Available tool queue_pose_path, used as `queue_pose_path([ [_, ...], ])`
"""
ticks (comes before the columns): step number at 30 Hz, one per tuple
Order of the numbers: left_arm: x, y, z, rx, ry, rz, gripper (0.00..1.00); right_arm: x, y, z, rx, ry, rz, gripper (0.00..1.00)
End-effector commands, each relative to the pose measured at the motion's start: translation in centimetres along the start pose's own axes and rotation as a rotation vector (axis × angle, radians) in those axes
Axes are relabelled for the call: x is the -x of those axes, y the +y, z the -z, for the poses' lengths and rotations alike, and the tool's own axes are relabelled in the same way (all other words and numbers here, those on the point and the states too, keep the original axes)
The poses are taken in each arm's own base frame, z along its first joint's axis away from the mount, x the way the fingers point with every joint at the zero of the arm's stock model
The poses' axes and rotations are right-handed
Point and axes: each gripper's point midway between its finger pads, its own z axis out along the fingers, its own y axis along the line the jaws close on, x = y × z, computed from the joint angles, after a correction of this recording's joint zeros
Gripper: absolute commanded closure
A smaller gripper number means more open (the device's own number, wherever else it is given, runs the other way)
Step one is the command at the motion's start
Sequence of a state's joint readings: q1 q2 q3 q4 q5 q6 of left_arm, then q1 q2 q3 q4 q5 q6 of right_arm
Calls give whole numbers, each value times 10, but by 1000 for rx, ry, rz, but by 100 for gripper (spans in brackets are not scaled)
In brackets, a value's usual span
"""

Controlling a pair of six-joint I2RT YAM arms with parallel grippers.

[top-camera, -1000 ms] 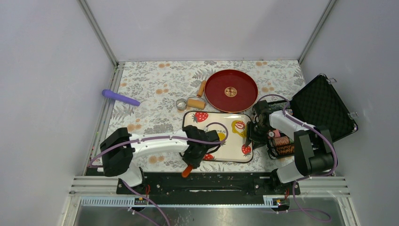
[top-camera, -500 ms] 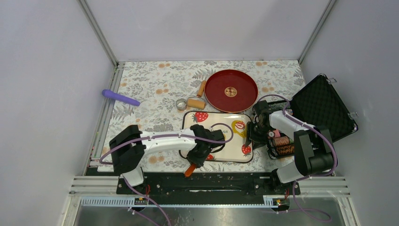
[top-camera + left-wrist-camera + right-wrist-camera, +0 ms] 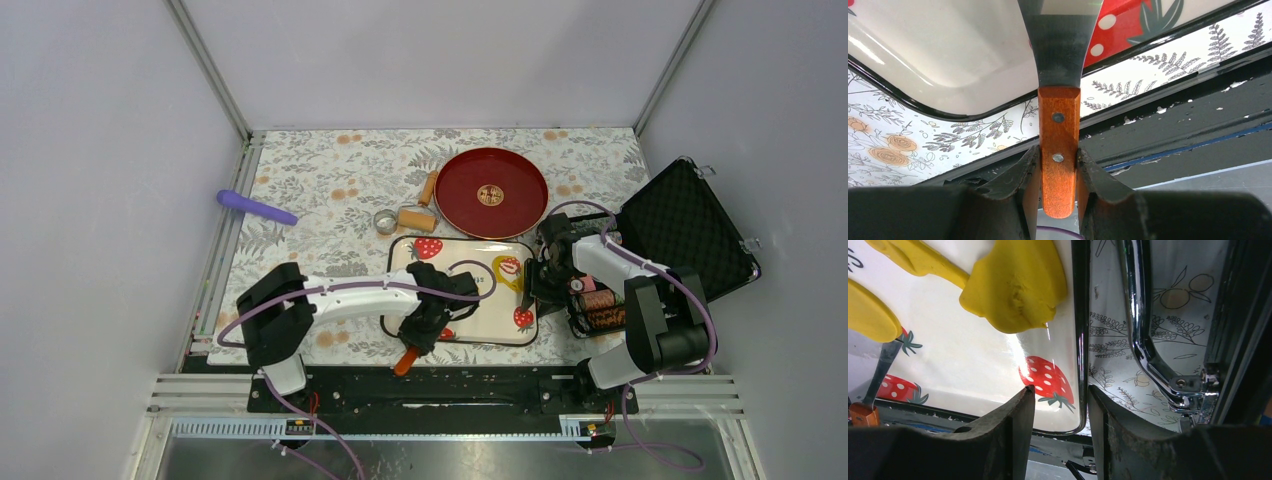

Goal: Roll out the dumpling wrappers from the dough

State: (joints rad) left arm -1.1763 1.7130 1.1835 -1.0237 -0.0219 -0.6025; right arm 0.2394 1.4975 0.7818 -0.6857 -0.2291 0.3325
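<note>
Left jaws pinch the scraper [image 3: 1059, 125] by its wooden handle, blade over the strawberry tray [image 3: 923, 65]; right jaws straddle that tray's right rim. Yellow dough [image 3: 1015, 285] lies on it near that rim. I'd slide the blade in low and flat. Its tip is cut off; no finished wrappers visible.

The scraper [image 3: 1060, 100] has a smooth orange-brown wood handle with two small metal pins, and a dull grey metal blade. The tray [image 3: 998, 355] is shiny white with a glossy black rim. The dough [image 3: 1015, 285] looks soft, matt and dented. The bar [image 3: 1138, 315] is shiny metal.
</note>
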Motion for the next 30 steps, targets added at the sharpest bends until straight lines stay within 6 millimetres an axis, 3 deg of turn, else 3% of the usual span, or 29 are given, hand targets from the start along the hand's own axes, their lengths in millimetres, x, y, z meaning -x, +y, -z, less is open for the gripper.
queue_pose_path([
  [1, 29, -16, 9, -58, -86, 13, 100, 0, 4, -1, 27, 8, 4, 50],
  [12, 38, 1, 36, -30, -230, 110, 100, 0, 5, -1, 33, 10, 6, 50],
  [30, 3, 6, 23, 31, -86, 25, 100, -1, 6, -2, 40, 19, 6, 50],
])
